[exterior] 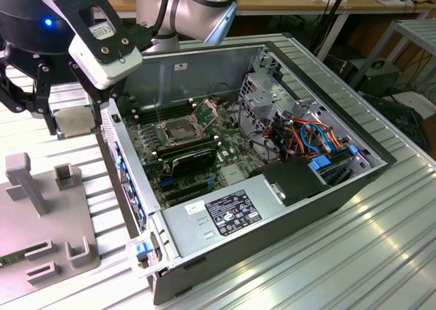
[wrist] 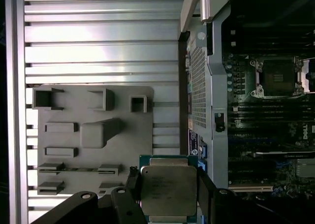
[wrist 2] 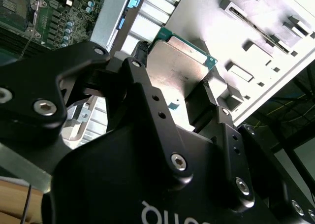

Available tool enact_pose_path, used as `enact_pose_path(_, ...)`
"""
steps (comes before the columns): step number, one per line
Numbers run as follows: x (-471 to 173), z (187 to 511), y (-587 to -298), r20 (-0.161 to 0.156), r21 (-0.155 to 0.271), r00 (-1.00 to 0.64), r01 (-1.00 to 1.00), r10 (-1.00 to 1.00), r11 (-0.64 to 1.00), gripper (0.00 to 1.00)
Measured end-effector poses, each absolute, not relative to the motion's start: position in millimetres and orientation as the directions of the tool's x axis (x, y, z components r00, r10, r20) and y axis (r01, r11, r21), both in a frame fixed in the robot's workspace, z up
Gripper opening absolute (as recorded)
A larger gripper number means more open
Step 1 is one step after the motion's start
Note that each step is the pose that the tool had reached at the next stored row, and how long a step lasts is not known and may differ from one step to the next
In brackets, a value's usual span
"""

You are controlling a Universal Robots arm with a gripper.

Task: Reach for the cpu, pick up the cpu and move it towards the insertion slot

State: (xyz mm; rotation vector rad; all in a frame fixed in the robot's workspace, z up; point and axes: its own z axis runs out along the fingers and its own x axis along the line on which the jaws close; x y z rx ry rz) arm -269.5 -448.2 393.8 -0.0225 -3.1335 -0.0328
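At the exterior view's left lies a grey plate with plastic blocks standing on it, on the ribbed metal table. Above the plate, near the top left corner of that view, hangs the gripper of the arm. It holds the cpu, a flat tan square, in the air between the plate and the left wall of the case.

In the first wrist view the cpu shows its metal face with a green rim, and the two black fingers press on two opposite edges of it. The second wrist view shows the same grip: the cpu sits between the fingers, so the jaws are clamped on the chip. Under the cpu in the first wrist view is the edge of the grey plate and the bare table, so the chip is lifted and not resting on anything.

Further to the exterior view's right, the open case lies on its side with the green board inside. The slot is a square metal frame with a dark centre, and its latch frame stands lifted open just beside it. The slot is seen also in the first wrist view, well apart from the cpu. At the right part of the case are coloured cables and a black box.
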Motion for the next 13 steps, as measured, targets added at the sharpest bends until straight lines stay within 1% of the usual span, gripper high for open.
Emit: enact_pose_path(13, -262.3, 393.8, -448.2, 0.008, 0.022, -1.000, 0.014, 0.014, 1.000, 0.55)
